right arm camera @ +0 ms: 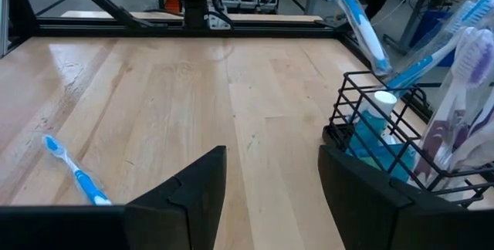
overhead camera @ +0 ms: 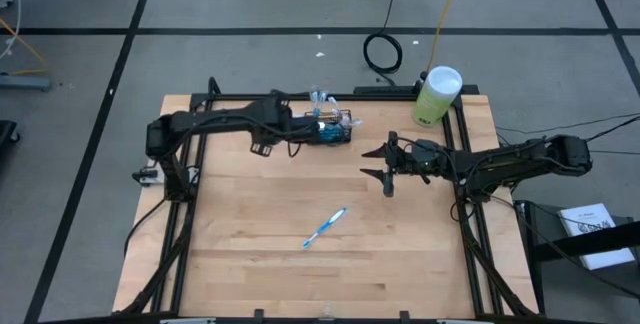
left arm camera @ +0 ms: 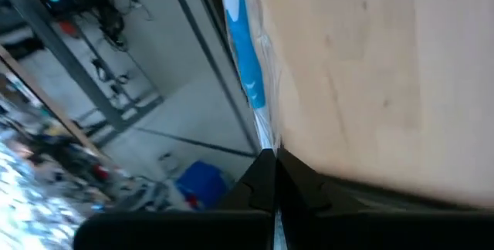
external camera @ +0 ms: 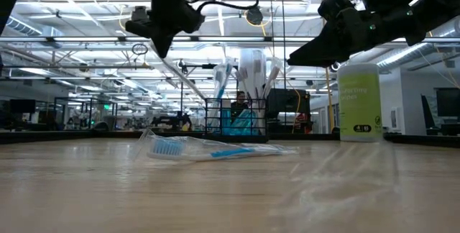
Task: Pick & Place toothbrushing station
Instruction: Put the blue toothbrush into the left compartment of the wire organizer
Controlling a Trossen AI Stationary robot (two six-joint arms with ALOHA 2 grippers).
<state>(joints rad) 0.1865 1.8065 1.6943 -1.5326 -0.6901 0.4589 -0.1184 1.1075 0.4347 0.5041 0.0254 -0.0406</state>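
The black wire-mesh basket (overhead camera: pixel 340 127) stands on the table's far side and holds several toothbrushes and a blue item; it also shows in the low view (external camera: pixel 236 118) and the right wrist view (right arm camera: pixel 386 138). My left gripper (overhead camera: pixel 316 127) is beside it, raised (external camera: pixel 162 44), and shut on a blue-and-white toothbrush in a clear wrapper (left arm camera: pixel 248 65). My right gripper (overhead camera: pixel 386 169) hovers open and empty to the right of the basket (right arm camera: pixel 270 180). Another wrapped blue toothbrush (overhead camera: pixel 325 228) lies flat on the table's middle. My left gripper pinches the wrapped toothbrush near one end (left arm camera: pixel 266 138) between its two shut fingers, which lie in line with the brush. The brush is lifted off the table and slants down from the fingers toward the basket's top (right arm camera: pixel 363 26). Whether its lower end is inside the basket I cannot tell.
A tall pale-green cylinder with a white lid (overhead camera: pixel 436 96) stands at the table's far right corner (external camera: pixel 359 103). Black frame rails (overhead camera: pixel 470 214) run along the table's left and right sides. Bare wood lies around the loose toothbrush (right arm camera: pixel 73 173).
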